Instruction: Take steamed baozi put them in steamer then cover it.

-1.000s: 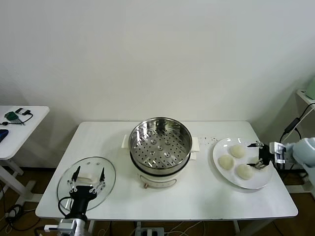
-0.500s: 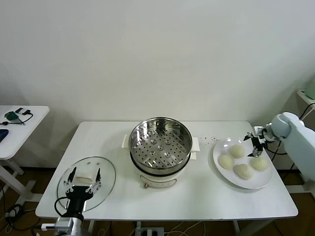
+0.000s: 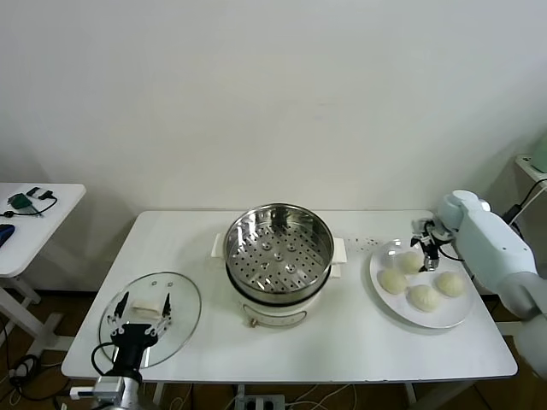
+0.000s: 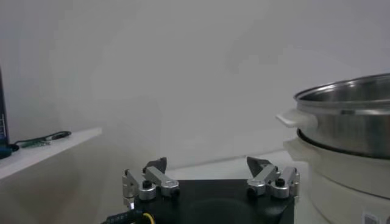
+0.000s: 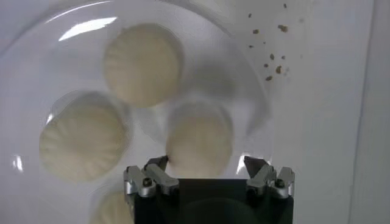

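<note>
Right tool (image 5: 206, 163) open, straddling baozi (image 5: 199, 145).

The right pincer (image 3: 425, 242) has swung from the plate's (image 3: 386, 301) outer edge to its far side. It now hangs, fingers spread, over the far baozi (image 3: 411, 261) (the wrist view looks straight down on that bun (image 5: 199, 145)). The bun (image 3: 450, 284) it formerly hid is uncovered. The left pincer (image 3: 137, 311) has drawn back slightly toward the robot over the cover (image 3: 184, 295).
</note>
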Controlling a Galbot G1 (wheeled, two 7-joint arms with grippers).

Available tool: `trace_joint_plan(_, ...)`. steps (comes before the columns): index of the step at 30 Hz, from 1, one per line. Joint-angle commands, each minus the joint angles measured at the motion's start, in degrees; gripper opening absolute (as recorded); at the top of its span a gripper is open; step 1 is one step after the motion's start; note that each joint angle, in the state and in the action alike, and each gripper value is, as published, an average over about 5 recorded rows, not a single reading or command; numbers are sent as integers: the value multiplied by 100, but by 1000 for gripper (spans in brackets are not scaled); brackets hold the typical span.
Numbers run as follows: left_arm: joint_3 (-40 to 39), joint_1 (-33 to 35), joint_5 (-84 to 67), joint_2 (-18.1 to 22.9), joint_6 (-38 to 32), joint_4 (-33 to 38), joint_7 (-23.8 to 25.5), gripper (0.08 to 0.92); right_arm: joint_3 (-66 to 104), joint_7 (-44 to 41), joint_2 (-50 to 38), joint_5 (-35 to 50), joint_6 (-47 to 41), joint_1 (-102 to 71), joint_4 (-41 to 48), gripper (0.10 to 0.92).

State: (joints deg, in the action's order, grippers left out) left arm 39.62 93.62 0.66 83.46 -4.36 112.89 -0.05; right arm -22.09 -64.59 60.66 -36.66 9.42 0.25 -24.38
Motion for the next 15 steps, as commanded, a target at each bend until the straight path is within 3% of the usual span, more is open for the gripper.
trace_joint_plan(1,16,-3,9,-6,-2,-17,-3,823,70,-23,251,-257,56,82,329,784)
trace_joint_plan(15,42,28,23,-4,-1,-20,-14,823,190,-54,352,-293,69,65,441,671)
